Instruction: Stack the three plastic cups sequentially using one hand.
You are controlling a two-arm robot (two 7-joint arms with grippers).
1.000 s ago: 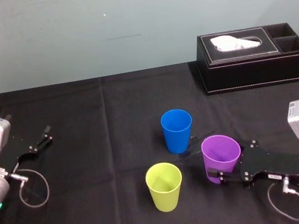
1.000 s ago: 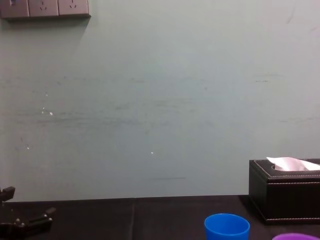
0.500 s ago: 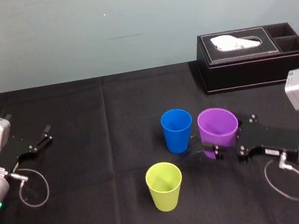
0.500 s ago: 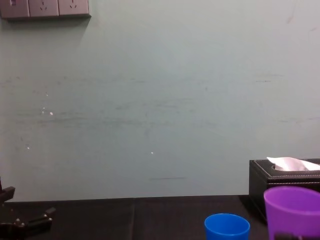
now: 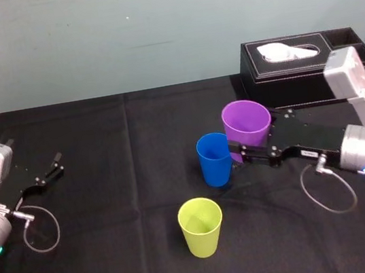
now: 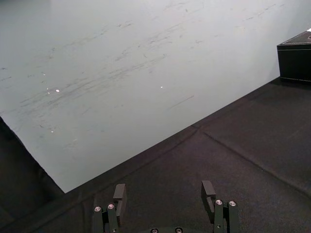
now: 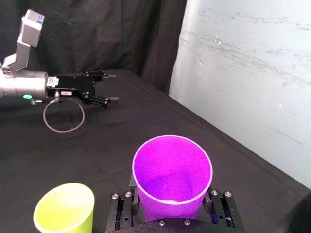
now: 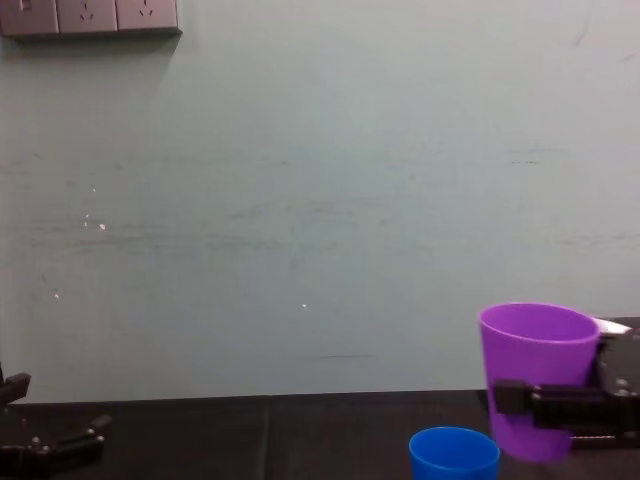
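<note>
Purple cup [image 5: 245, 121] aloft in right gripper [image 5: 245, 152]

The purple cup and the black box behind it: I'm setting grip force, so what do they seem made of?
The purple cup, held by the right gripper: probably thin plastic, smooth, evenly coloured, its wall glowing with light in the right wrist view. The black box: likely leather or imitation leather, matte, with pale stitching along its edges.

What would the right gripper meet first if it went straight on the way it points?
Likely the blue cup, just ahead of the purple cup the right gripper holds; it might clear the rim.
</note>
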